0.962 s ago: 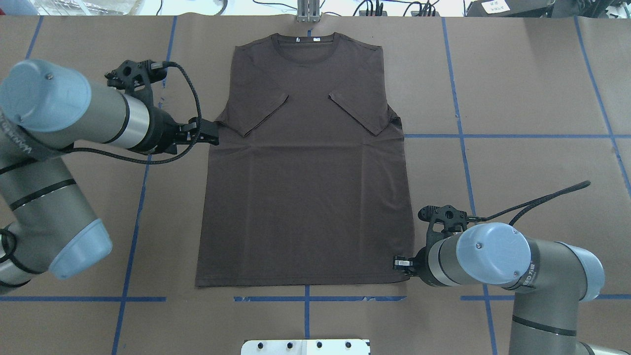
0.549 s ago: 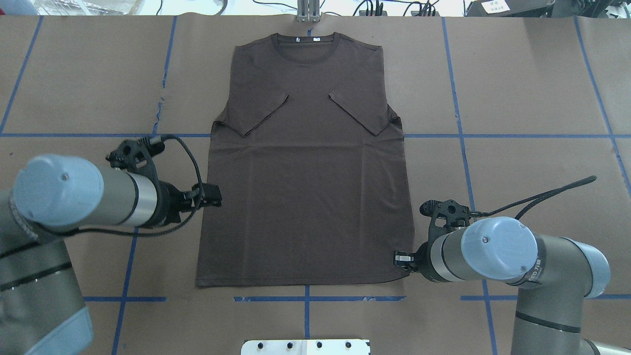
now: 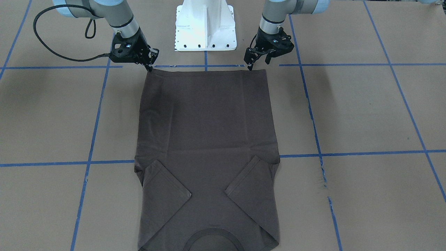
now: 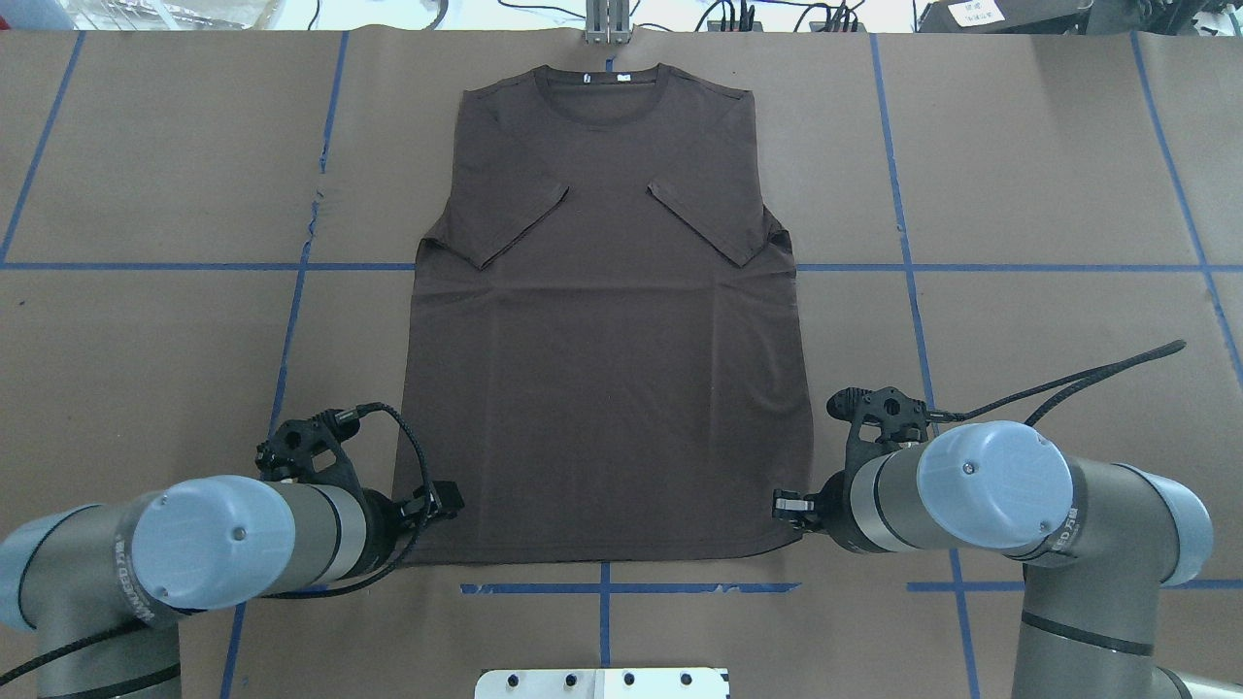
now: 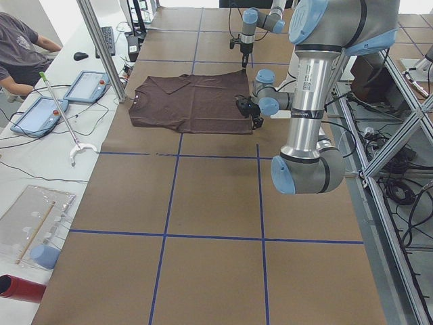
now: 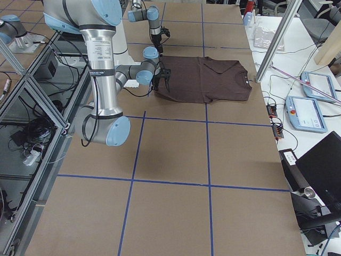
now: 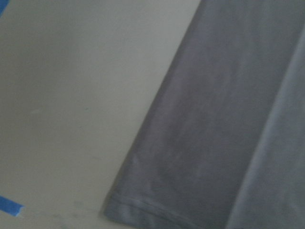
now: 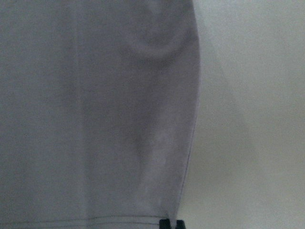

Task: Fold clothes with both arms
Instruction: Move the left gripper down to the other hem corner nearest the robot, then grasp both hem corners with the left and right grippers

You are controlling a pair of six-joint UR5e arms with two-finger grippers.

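Note:
The dark brown T-shirt [image 4: 607, 369] lies flat, collar at the far edge, both sleeves folded in over the chest. It also shows in the front view [image 3: 205, 139]. My left gripper [image 4: 445, 501] is at the shirt's near-left hem corner; in the front view [image 3: 258, 62] its jaws stand apart, open and empty. The left wrist view shows that hem corner [image 7: 112, 210] but no fingers. My right gripper [image 4: 785, 508] is at the near-right hem corner, and it also shows in the front view [image 3: 150, 65]. In the right wrist view its fingertips [image 8: 165, 223] sit together on the hem, shut on it.
The table is covered with brown paper marked by blue tape lines [image 4: 602, 587]. The white pedestal base [image 4: 602, 682] stands at the near edge. Tablets and cables [image 5: 88, 84] lie beyond the far edge, where an operator [image 5: 20, 47] sits.
My left arm has swept down the shirt's left side, from the sleeve to the near-left hem corner. My right gripper has stayed at the near-right corner. The shirt's near-right corner has been lifted a little.

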